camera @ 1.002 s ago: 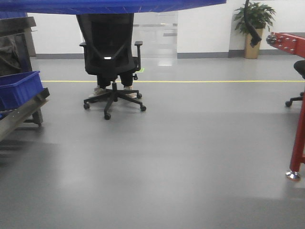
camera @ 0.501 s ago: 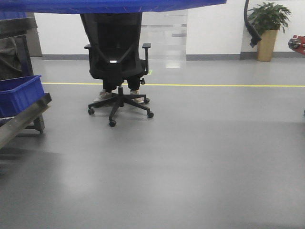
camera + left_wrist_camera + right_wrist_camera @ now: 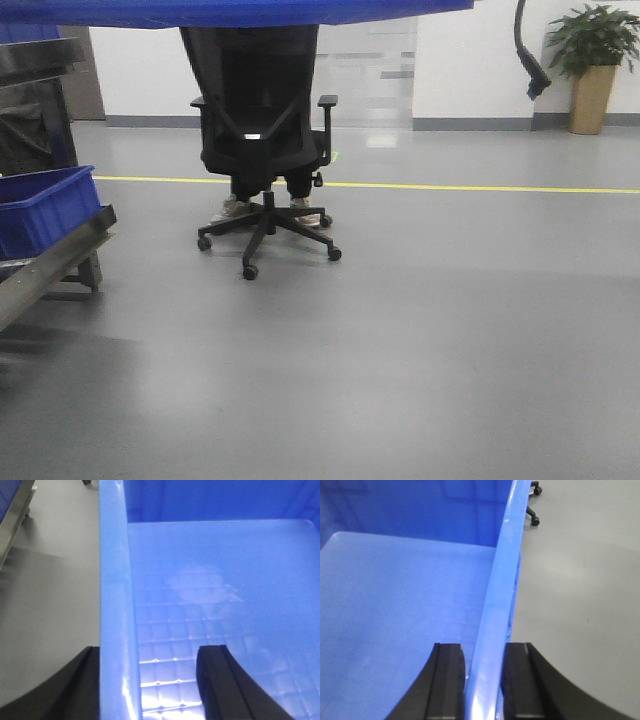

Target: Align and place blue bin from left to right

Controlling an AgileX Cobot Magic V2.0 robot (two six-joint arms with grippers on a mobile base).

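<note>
The blue bin [image 3: 230, 12] shows in the front view only as a blue band along the top edge, raised off the floor. In the left wrist view its left wall [image 3: 116, 580] runs up between the jaws of my left gripper [image 3: 150, 652]. The outer finger lies against the wall. The inner finger [image 3: 215, 680] stands apart from it over the grid-patterned bottom. In the right wrist view my right gripper [image 3: 482, 650] is shut on the bin's right wall [image 3: 500, 580], both pads pressed to it.
A black office chair [image 3: 262, 150] with a seated person's feet [image 3: 232, 210] stands ahead on the grey floor. A smaller dark blue bin [image 3: 45, 205] sits on a metal rack [image 3: 60, 260] at left. A yellow floor line [image 3: 480, 187] and a potted plant [image 3: 592, 60] lie beyond.
The front view has swung left. The chair and plant have slid right in the picture, and the red frame has left it at the right. The bin stays at the top edge.
</note>
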